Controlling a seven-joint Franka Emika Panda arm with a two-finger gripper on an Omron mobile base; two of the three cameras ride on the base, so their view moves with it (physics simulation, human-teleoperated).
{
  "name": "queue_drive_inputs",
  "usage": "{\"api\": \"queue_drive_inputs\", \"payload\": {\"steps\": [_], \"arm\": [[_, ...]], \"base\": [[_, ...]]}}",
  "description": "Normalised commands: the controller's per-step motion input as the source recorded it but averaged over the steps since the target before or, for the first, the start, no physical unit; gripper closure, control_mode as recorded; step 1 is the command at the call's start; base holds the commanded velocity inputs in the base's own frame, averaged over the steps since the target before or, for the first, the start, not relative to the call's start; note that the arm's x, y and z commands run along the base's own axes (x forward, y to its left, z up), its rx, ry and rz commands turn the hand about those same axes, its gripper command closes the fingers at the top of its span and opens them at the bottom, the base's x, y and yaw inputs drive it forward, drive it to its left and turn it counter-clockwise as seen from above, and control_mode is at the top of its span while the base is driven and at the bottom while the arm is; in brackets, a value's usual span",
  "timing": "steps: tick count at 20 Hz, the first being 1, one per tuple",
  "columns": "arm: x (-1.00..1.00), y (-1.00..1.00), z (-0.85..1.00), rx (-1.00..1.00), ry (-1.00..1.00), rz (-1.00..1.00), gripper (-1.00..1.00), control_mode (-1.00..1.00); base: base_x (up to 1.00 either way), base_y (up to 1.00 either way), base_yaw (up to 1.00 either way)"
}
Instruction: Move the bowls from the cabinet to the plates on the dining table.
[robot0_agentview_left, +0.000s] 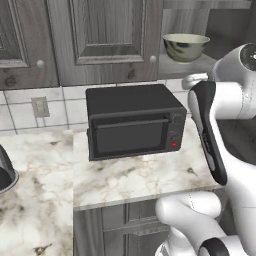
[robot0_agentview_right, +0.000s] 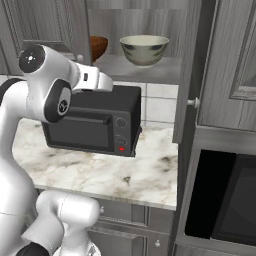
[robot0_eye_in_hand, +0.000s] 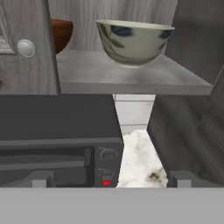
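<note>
While open, tool (robot0_eye_in_hand: 109, 179) sits below cream bowl (robot0_eye_in_hand: 132, 40).

Bowls: two, one pale cream-green bowl (robot0_eye_in_hand: 133, 41) and one reddish-brown bowl (robot0_eye_in_hand: 61, 35), both on the one shelf (robot0_eye_in_hand: 131, 76).
Microwave (robot0_agentview_left: 132, 122): one, black, on the bench (robot0_agentview_left: 135, 180).
Cabinet knobs: two in the left base view (robot0_agentview_left: 40, 64) (robot0_agentview_left: 153, 59).
Wall socket (robot0_agentview_left: 40, 106): one.
Robot arm (robot0_agentview_right: 47, 95): one.

Up and left of the hand, the brown bowl (robot0_eye_in_hand: 61, 34) is half hidden behind the cabinet door (robot0_eye_in_hand: 26, 52). Below the hand, the microwave (robot0_eye_in_hand: 57, 140) is cut off by the picture's left edge.
</note>
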Motion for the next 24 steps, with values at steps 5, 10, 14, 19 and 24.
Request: {"api": "queue_drive_inputs", "payload": {"steps": [5,10,14,19,24], "arm": [[0.08,0.41,0.09,0.02,0.00,0.00,-1.00,-1.00],[0.07,0.32,0.05,0.02,-0.01,0.00,-1.00,-1.00],[0.10,0.27,0.04,0.00,-0.03,0.00,-1.00,-1.00],[0.17,0.12,0.06,0.01,-0.03,0.01,-1.00,-1.00],[0.32,0.03,0.08,0.02,0.00,0.00,-1.00,-1.00]], "base": [[0.00,0.00,0.00],[0.00,0.00,0.00],[0.00,0.00,0.00],[0.00,0.00,0.00],[0.00,0.00,0.00]]}}
